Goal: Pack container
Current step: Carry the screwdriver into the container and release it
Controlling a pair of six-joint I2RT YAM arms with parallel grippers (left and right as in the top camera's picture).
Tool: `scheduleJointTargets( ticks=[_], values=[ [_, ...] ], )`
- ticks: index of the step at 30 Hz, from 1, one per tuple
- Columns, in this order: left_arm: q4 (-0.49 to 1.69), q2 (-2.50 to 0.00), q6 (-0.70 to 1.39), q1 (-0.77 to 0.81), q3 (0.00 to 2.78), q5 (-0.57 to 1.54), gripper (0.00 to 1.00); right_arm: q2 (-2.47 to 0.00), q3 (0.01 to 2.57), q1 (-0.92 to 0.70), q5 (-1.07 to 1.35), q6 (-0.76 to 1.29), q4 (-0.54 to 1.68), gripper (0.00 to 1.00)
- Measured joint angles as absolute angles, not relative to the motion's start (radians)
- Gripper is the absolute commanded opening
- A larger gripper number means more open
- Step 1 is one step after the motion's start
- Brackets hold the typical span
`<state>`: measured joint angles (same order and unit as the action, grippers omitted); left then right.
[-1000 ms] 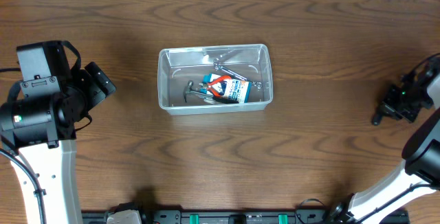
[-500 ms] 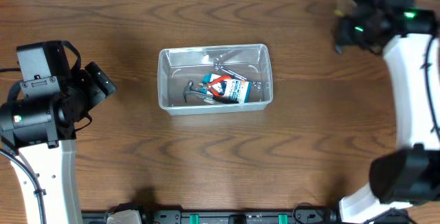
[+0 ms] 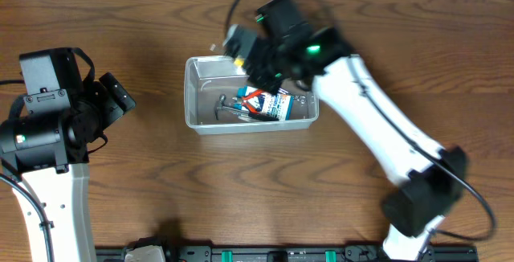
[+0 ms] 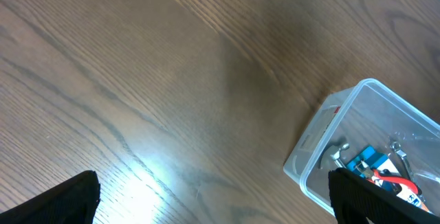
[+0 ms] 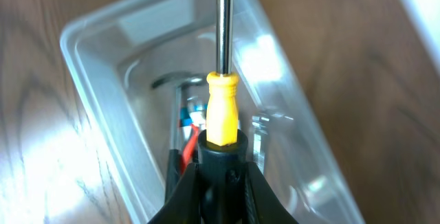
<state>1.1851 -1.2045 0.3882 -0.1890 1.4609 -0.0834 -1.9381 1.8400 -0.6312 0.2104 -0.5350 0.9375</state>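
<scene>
**Over the tub: right arm grips a screwdriver**

Above the middle of the container's far side, the right gripper (image 3: 241, 59) hangs, smeared by motion blur in the overhead view. Its own wrist camera looks past it into the clear tub directly beneath. The black fingers (image 5: 184, 191) are clenched tight around the black part of a screwdriver's black-and-yellow handle. The steel shaft runs off the top of that frame, so the tip is out of sight.

The container sits mid-table (image 3: 161, 198), holding a blue-and-white packaged item (image 3: 267, 104), red-handled pliers and a dark metal tool (image 3: 226, 109); the right arm covers its far rim.

Well apart to the tub's left, the left gripper (image 3: 117, 95) is spread wide with nothing in it. Its wrist view catches only two dark fingertips in the bottom corners and one end of the container, cut off by the frame edge.
</scene>
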Motion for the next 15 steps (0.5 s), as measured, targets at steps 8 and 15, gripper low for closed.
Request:
scheduleJointTargets(
  ticks=[8,15],
  values=[
    [1.185,-1.205,0.388,-0.189,1.461,-0.083,0.99,-2.16,1.834,-0.643,0.204,-0.615,0.939,0.45],
    [1.185,-1.205,0.383,-0.189,1.461,-0.083,0.99,-2.174,1.842,-0.63,0.182,-0.616,0.928,0.99]
  ],
)
